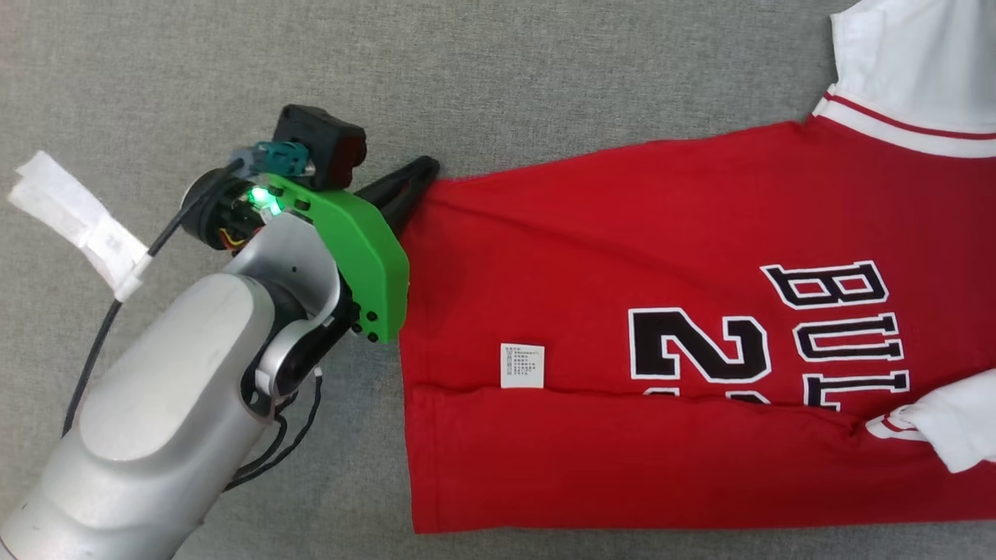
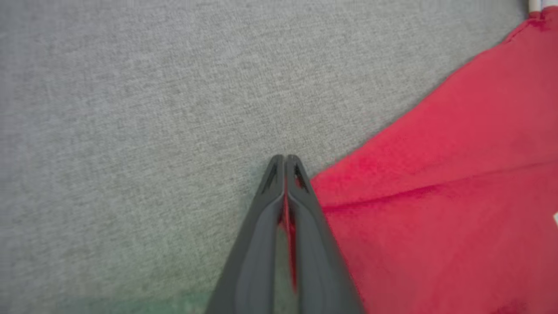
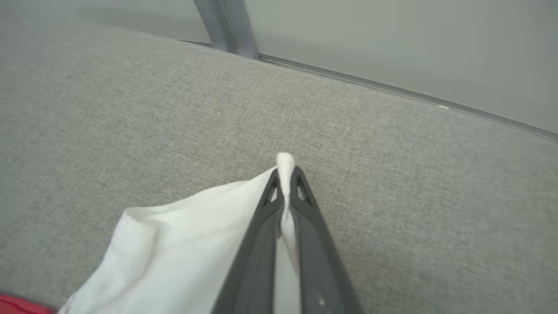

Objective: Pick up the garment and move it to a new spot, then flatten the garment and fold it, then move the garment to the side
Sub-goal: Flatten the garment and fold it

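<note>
A grey woven cloth surface (image 1: 545, 70) spreads beneath and ahead of the jaws of the left gripper (image 1: 426, 166) and of the right gripper (image 3: 285, 172). A crumpled white strip (image 1: 70, 214) (tape or paper, hard to tell) is fixed to the left arm's cable well behind the left jaws, off to one side. Far ahead of the right jaws the cloth ends at a thin dark edge line (image 3: 392, 89). A grey metal post (image 3: 226, 26) rises there, slightly left of them, against a pale smooth background (image 3: 392, 39).
</note>
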You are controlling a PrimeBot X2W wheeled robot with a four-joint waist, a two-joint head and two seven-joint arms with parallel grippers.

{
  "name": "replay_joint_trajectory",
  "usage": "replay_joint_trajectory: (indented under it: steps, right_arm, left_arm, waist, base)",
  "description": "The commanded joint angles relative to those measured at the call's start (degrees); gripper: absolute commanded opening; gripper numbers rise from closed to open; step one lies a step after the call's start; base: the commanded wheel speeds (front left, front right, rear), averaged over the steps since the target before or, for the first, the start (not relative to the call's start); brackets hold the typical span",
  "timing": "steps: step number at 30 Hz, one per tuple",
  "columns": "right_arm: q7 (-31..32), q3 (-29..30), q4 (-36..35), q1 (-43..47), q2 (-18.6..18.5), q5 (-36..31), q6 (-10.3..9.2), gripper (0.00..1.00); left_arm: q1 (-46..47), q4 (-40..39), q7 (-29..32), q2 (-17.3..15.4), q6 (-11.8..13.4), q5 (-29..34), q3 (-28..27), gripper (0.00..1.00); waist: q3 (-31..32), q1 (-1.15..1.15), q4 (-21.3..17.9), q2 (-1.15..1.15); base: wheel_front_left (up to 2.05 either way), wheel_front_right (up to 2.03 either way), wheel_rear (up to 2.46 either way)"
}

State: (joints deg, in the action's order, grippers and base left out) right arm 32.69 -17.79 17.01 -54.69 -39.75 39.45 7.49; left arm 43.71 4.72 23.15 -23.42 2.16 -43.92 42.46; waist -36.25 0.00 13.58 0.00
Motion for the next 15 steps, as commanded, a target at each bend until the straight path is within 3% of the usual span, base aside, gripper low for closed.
replay_joint_trajectory:
  steps: [1,15]
  right_arm:
    - [-1.4,0.6,-0.4,-0.6,-0.7,1.0,0.0,0.0]
    - [-16.0,3.8,-9.2,11.5,-4.8,6.7,0.0,0.0]
  left_arm:
    - [-1.0,0.5,-0.2,-0.8,0.4,-0.9,-0.5,0.0]
    - [-6.6,-3.0,-7.4,-2.9,3.2,-2.5,-5.6,0.0]
  waist:
    - [0.7,0.0,-0.9,0.0]
    - [8.9,0.0,-6.3,0.0]
  base:
    - [0.0,0.0,0.0]
    - [0.0,0.0,0.0]
